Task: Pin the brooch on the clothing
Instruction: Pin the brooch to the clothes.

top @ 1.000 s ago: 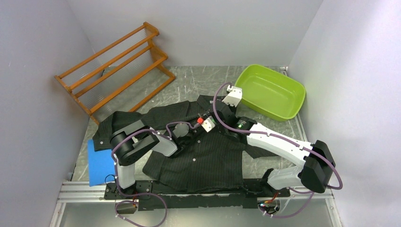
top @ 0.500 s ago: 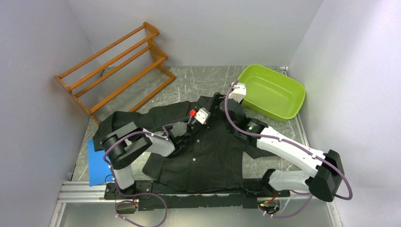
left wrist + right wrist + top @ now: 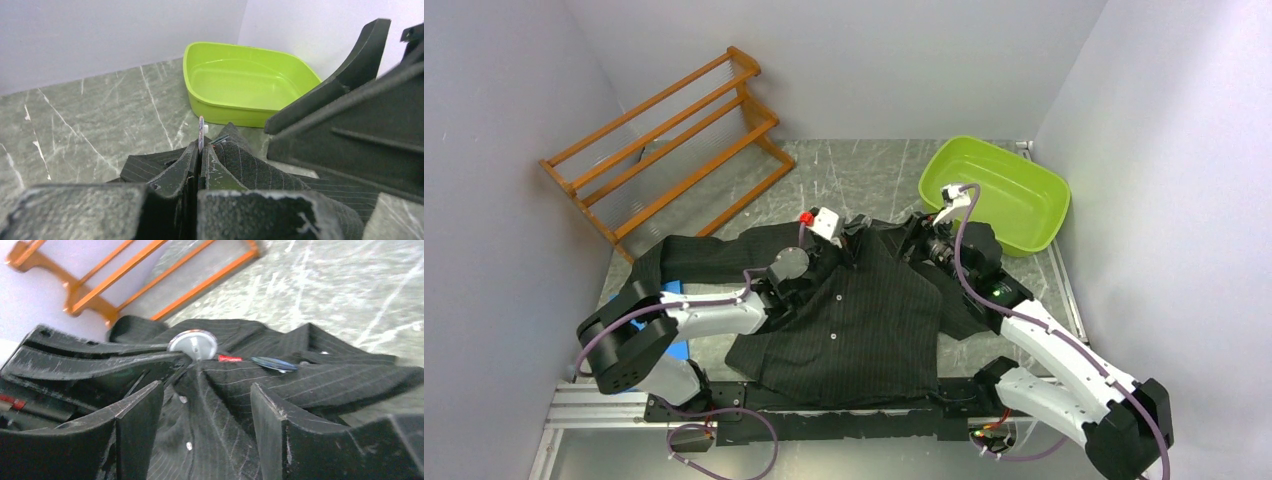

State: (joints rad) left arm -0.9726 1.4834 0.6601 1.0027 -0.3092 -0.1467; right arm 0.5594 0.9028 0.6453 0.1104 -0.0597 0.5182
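At shirt collar [image 3: 874, 235], outstretched left claw [image 3: 200, 149] pinches disc [image 3: 192, 344]; right claw [image 3: 207, 387] agape.

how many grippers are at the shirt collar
2: the left gripper at the collar's middle, shut on a silver disc; the right gripper open, just right of it. None hidden.

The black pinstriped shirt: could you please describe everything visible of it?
The black long-sleeved pinstriped shirt lies front up and buttoned on the grey marbled table, collar toward the far wall. Thin cloth, small white buttons, a tiny red mark. The left gripper, shut on a round silver disc, is at its collar.
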